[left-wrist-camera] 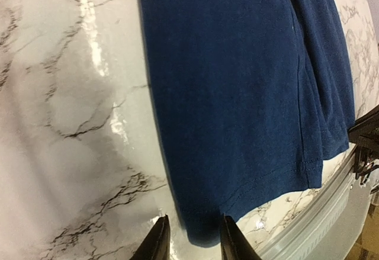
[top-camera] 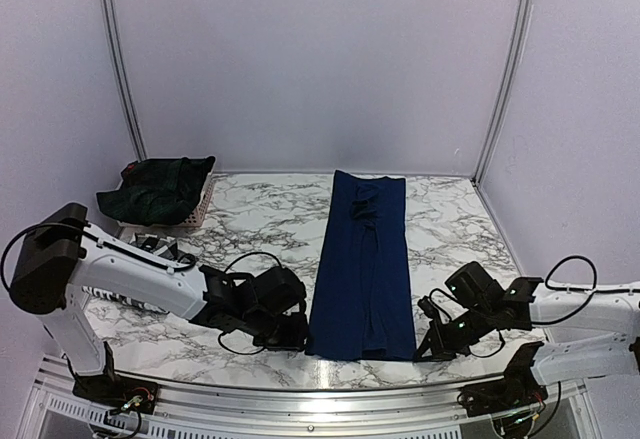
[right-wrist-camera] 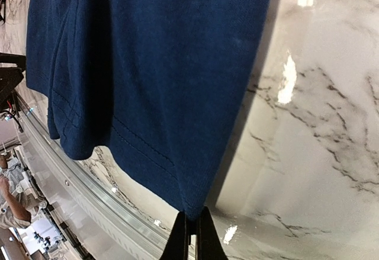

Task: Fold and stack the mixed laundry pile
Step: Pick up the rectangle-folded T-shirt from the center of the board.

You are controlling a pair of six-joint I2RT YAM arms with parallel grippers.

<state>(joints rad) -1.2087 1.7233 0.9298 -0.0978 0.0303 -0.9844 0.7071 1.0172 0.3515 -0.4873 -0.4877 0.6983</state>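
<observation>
Navy T-shirt [top-camera: 362, 264] lies lengthwise on the table [top-camera: 260, 224]. My left gripper [left-wrist-camera: 192, 242] straddles one near corner, fingers apart. My right gripper [right-wrist-camera: 190, 236], fingers together, meets the other. Risk: the right may hold no cloth, skewing the fold.

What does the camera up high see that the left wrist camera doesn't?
Only the top view shows the basket at the far left with a dark plaid garment heaped in it, and the whole navy T-shirt folded into a long strip. Only the left wrist view shows the hem stitching up close and the left tool, its fingertips apart either side of the shirt's near corner. Both show the navy T-shirt on the marble table.
</observation>
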